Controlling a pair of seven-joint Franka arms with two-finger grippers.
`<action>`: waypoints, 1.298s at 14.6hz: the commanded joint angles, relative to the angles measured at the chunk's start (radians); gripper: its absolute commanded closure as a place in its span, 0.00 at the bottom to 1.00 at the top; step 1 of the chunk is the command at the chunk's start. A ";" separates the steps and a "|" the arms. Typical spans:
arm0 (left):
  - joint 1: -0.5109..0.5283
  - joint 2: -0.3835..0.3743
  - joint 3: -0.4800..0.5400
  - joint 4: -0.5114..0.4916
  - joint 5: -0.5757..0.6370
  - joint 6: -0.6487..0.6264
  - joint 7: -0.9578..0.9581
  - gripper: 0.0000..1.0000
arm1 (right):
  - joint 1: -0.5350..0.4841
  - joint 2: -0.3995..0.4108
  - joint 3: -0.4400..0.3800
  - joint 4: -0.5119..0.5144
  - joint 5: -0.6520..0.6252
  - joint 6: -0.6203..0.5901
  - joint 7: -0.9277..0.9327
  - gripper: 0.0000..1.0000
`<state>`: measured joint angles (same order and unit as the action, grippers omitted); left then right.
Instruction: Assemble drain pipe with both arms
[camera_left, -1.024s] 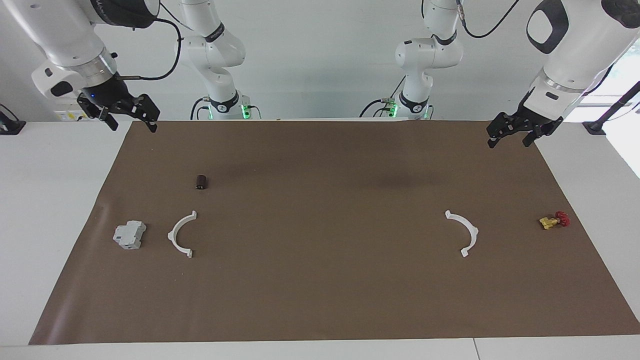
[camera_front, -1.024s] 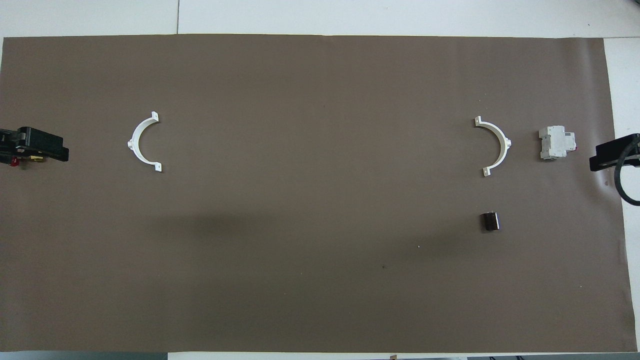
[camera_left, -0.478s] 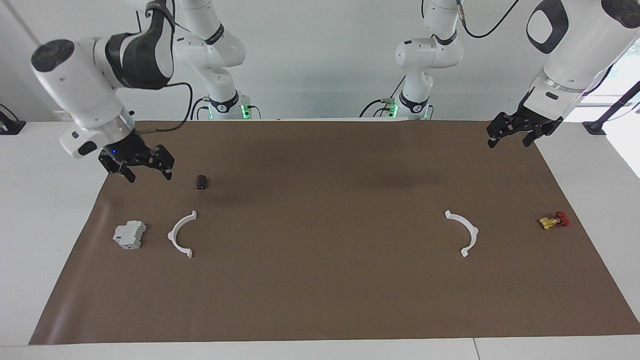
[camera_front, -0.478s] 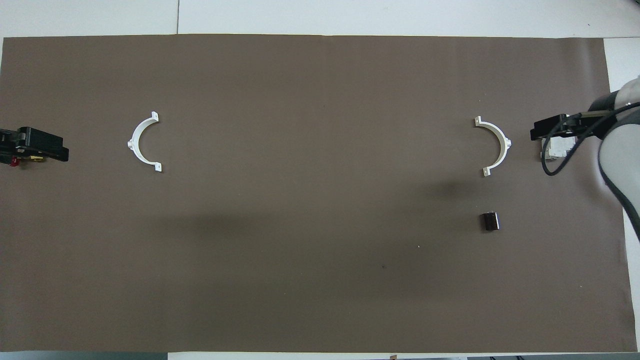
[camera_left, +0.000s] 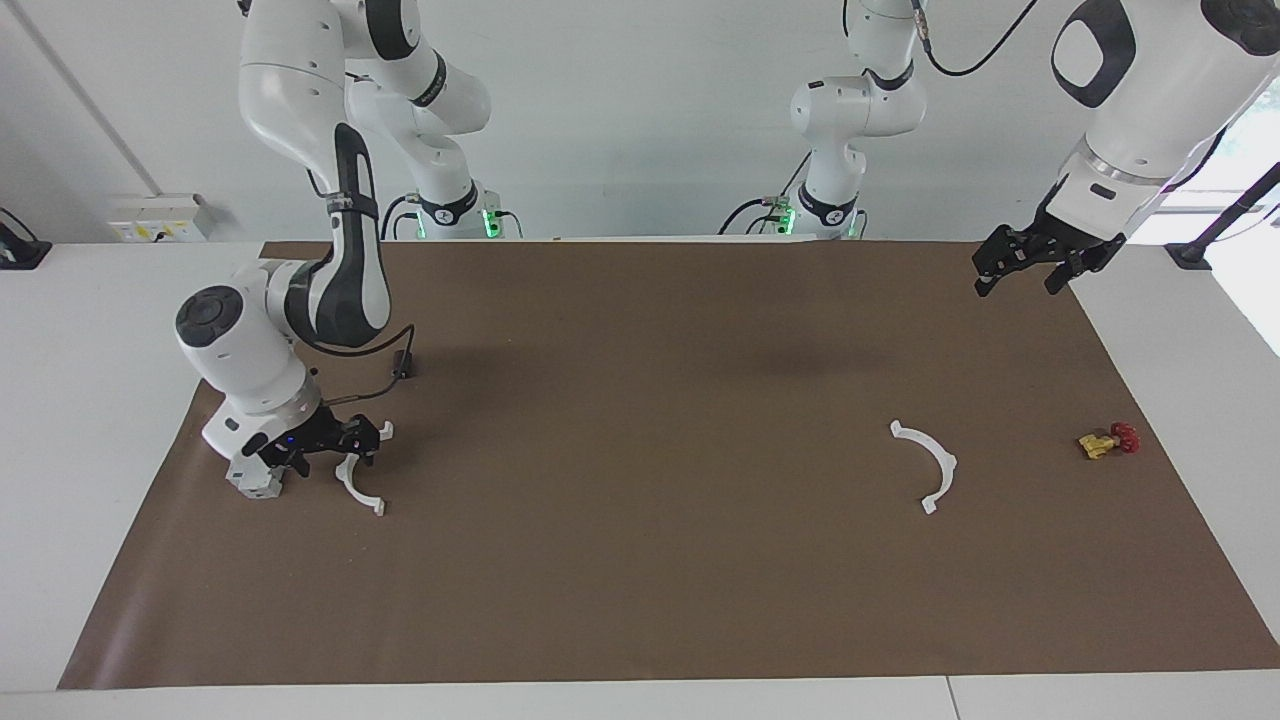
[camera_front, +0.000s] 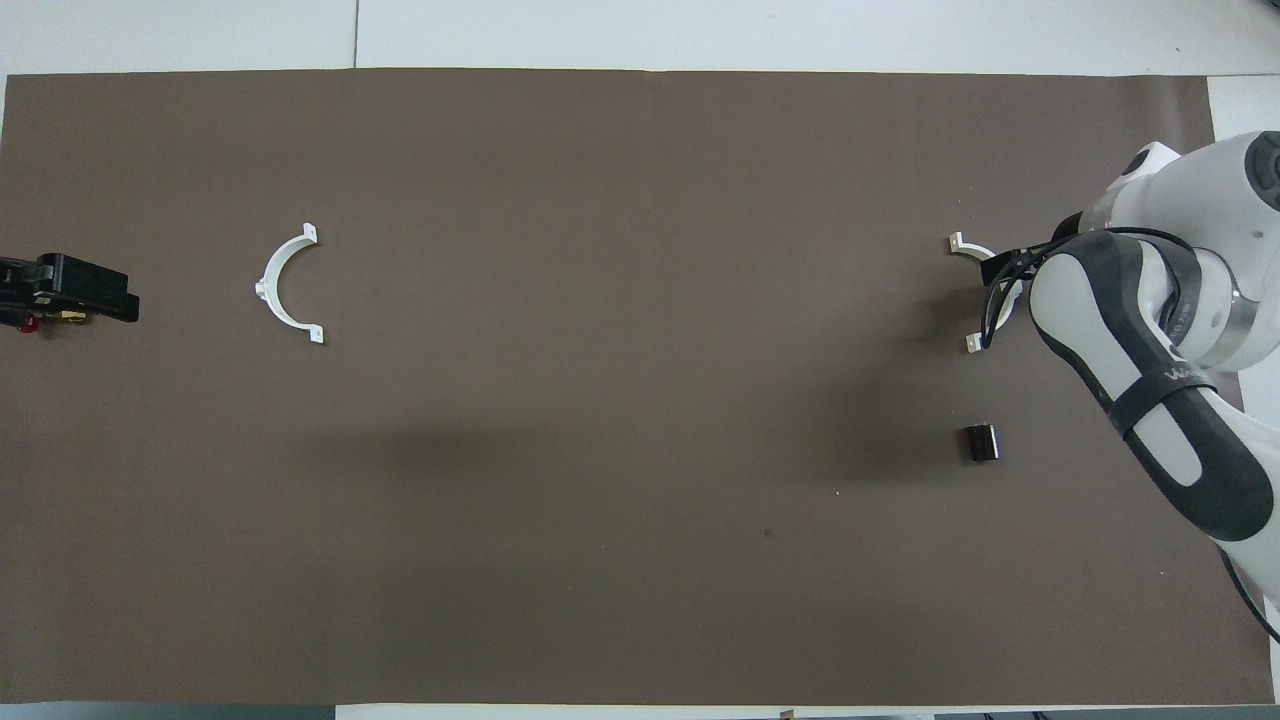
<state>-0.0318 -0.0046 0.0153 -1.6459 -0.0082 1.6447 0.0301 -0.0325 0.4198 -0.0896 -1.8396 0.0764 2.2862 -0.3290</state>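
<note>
The drain pipe lies in two white half rings on the brown mat (camera_left: 640, 600), well apart. One half ring (camera_left: 358, 487) lies toward the right arm's end of the table; its end tabs show in the overhead view (camera_front: 962, 242), while the arm covers its middle. The other half ring (camera_left: 930, 465) lies toward the left arm's end, alone and untouched, its open side turned toward the middle of the mat (camera_front: 287, 298).

The right claw (camera_left: 322, 447) is low over the first half ring, at its curved back. Its fingers stand apart on either side of the rim, and I cannot tell whether they touch the plastic; the piece lies flat on the mat. The right arm (camera_left: 300, 300) bends down steeply from its base, and in the overhead view its wrist hides the claw.

The left claw (camera_left: 1030, 262) hangs in the air over the mat's edge at the left arm's end, fingers spread wide, with nothing in it. That arm waits.

A grey box (camera_left: 250, 480) sits just beside the first half ring, toward the table's edge, partly under the right wrist. A small dark cylinder (camera_front: 981, 442) lies nearer to the robots than that half ring. A brass valve (camera_left: 1108, 441) with a red handle lies beside the other half ring, toward the mat's edge.
</note>
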 joint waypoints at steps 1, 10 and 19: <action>0.009 -0.043 0.000 -0.123 -0.001 0.145 0.019 0.00 | -0.006 -0.016 0.005 -0.018 0.028 0.025 -0.044 0.20; 0.013 0.178 0.000 -0.199 -0.003 0.506 0.027 0.00 | 0.005 -0.027 0.008 -0.077 0.026 0.058 -0.041 1.00; 0.026 0.385 -0.002 -0.255 -0.001 0.791 0.027 0.07 | 0.325 0.045 0.041 0.306 0.025 -0.304 0.464 1.00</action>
<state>-0.0138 0.3656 0.0180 -1.8872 -0.0081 2.3962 0.0408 0.1470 0.4144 -0.0452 -1.6119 0.0856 2.0034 -0.0525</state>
